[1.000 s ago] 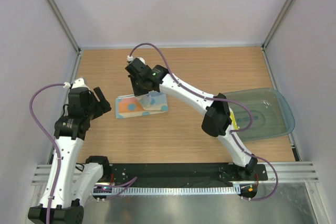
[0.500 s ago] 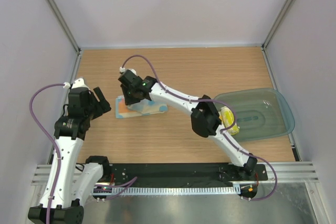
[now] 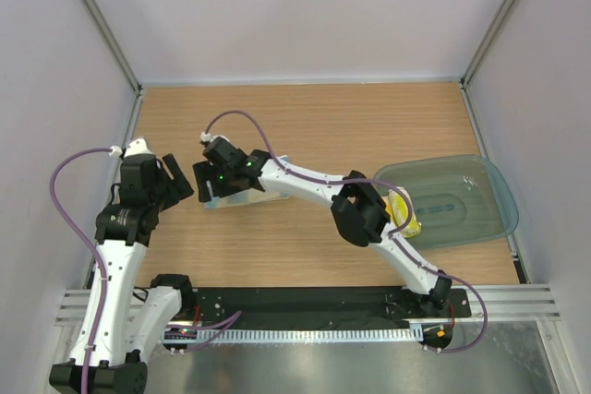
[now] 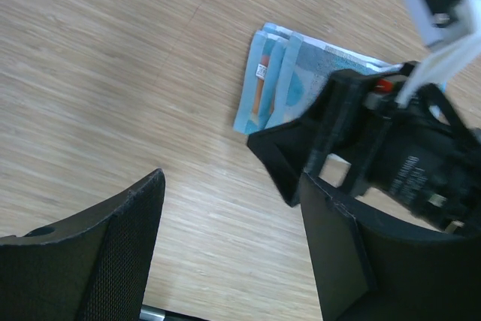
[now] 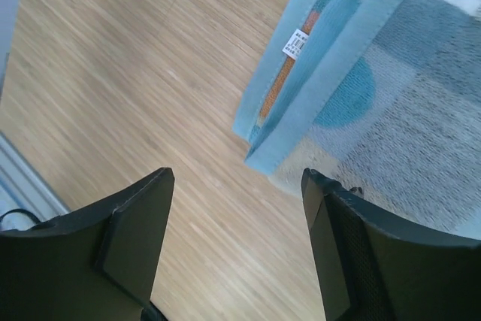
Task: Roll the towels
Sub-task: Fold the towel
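The yellow towel [image 3: 404, 216] lies in the clear tub [image 3: 471, 193] at the near right, well apart from both tools. Farther out, in the middle of the table [image 3: 305, 126], the light blue towel [image 3: 249, 195] lies folded into a flat, layered strip. It looks soft, light and limp, so it would likely sag or unfold unless taken by the whole stacked edge at its left end. The right tool [image 3: 205, 184] hovers just off that edge, fingers apart and empty. Just beside it, the left tool [image 3: 174, 182] hangs spread and empty too.
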Motion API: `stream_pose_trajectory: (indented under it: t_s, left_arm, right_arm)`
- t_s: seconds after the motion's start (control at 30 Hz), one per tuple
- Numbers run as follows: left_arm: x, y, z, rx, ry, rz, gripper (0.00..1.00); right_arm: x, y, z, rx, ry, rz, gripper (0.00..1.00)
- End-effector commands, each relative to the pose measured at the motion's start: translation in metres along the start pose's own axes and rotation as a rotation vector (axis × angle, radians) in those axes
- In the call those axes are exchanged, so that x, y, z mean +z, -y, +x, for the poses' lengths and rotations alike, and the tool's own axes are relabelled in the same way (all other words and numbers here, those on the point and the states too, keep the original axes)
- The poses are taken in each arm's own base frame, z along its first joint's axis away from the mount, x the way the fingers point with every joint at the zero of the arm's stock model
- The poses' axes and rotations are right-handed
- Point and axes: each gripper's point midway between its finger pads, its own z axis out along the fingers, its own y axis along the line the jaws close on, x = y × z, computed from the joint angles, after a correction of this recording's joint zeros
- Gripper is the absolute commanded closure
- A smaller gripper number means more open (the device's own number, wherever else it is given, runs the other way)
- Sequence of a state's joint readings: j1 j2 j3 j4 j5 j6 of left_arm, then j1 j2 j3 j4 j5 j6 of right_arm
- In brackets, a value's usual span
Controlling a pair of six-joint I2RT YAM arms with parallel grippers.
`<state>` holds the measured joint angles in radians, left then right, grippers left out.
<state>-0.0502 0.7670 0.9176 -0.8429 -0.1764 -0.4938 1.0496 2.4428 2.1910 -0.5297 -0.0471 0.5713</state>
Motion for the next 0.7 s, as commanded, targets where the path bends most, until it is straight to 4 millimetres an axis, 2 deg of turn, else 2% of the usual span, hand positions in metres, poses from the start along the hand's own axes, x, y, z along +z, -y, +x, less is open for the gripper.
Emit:
stream_pose_trajectory:
  t_s: [0.0,0.07,0.1,0.13,0.17,0.2,0.23,0.3,0.33,0.37,0.4,0.43,0.5,0.53,0.57,0.67]
  left_arm:
    - [-0.003,-0.004,-0.006,-0.015,0.028,-0.025,0.27]
    - [-0.001,-0.002,-0.006,-0.011,0.009,-0.025,0.28]
    - [-0.001,0.000,-0.006,-0.010,0.003,-0.018,0.29]
    - [0.002,0.004,-0.005,-0.006,-0.015,-0.002,0.30]
    - [0.004,0.006,-0.004,-0.004,-0.027,0.006,0.30]
    - [0.007,0.009,-0.003,-0.006,-0.039,0.012,0.31]
    - [0.010,0.012,-0.004,-0.010,-0.045,0.021,0.32]
    - [0.021,0.024,0.002,-0.018,-0.109,0.056,0.36]
    - [0.025,0.028,0.004,-0.023,-0.130,0.065,0.37]
    - [0.033,0.037,0.004,-0.030,-0.151,0.093,0.41]
    - [0.038,0.041,0.004,-0.032,-0.166,0.106,0.42]
    - [0.042,0.044,0.002,-0.040,-0.166,0.108,0.43]
    - [0.055,0.056,-0.001,-0.048,-0.188,0.139,0.43]
    - [0.060,0.059,-0.002,-0.051,-0.194,0.145,0.43]
    - [0.066,0.065,-0.007,-0.052,-0.195,0.161,0.43]
    - [0.091,0.070,0.004,-0.049,-0.270,0.141,0.44]
  right_arm:
    - [-0.076,-0.035,-0.078,0.021,0.206,-0.134,0.24]
    - [-0.082,-0.022,-0.076,0.045,0.200,-0.122,0.24]
    - [-0.096,-0.015,-0.088,0.069,0.227,-0.125,0.24]
    - [-0.095,-0.003,-0.078,0.083,0.211,-0.109,0.24]
    - [-0.099,0.006,-0.079,0.094,0.217,-0.099,0.25]
    - [-0.117,0.014,-0.089,0.111,0.248,-0.098,0.26]
    - [-0.112,0.032,-0.077,0.127,0.225,-0.065,0.27]
    - [-0.117,0.050,-0.074,0.149,0.225,-0.051,0.35]
    - [-0.118,0.068,-0.069,0.177,0.212,-0.040,0.39]
    - [-0.118,0.076,-0.067,0.191,0.205,-0.038,0.45]
    - [-0.117,0.084,-0.063,0.203,0.193,-0.027,0.56]
    - [-0.114,0.101,-0.055,0.225,0.172,-0.003,0.60]
    - [-0.109,0.114,-0.045,0.246,0.146,0.007,0.70]
    - [-0.102,0.123,-0.032,0.255,0.115,0.024,0.72]
    - [-0.100,0.132,-0.030,0.266,0.108,0.037,0.75]
    - [-0.091,0.151,-0.007,0.295,0.056,0.065,0.78]
